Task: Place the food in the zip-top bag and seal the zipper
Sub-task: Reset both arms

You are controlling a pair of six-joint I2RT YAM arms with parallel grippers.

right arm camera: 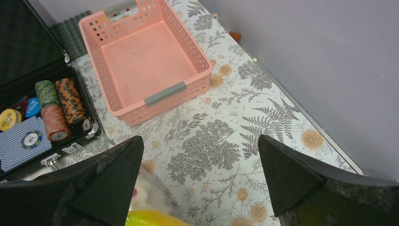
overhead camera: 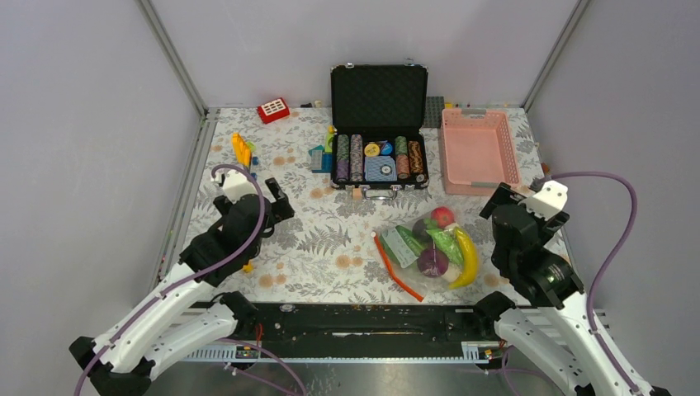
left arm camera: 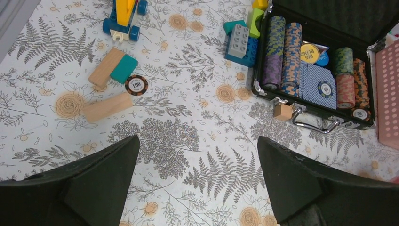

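The clear zip-top bag (overhead camera: 429, 247) lies on the flowered tablecloth, right of centre. Inside it are the yellow banana (overhead camera: 468, 256), a red round fruit (overhead camera: 443, 216), a purple ball (overhead camera: 432, 262) and green pieces (overhead camera: 444, 242). Its orange-red zipper strip (overhead camera: 394, 268) runs along the bag's left edge. My right gripper (overhead camera: 502, 206) is open and empty, just right of the bag; the bag's corner and the banana (right arm camera: 150, 218) show at the bottom of the right wrist view. My left gripper (overhead camera: 276, 200) is open and empty, well left of the bag, over bare cloth (left arm camera: 197, 160).
An open black case of poker chips (overhead camera: 378, 157) stands at the back centre. A pink mesh basket (overhead camera: 477, 150) stands to its right, empty. Building blocks (overhead camera: 241, 150), wooden blocks (left arm camera: 107, 106) and a loose chip (left arm camera: 136, 85) lie at the back left. A red toy (overhead camera: 273, 110) lies by the far wall.
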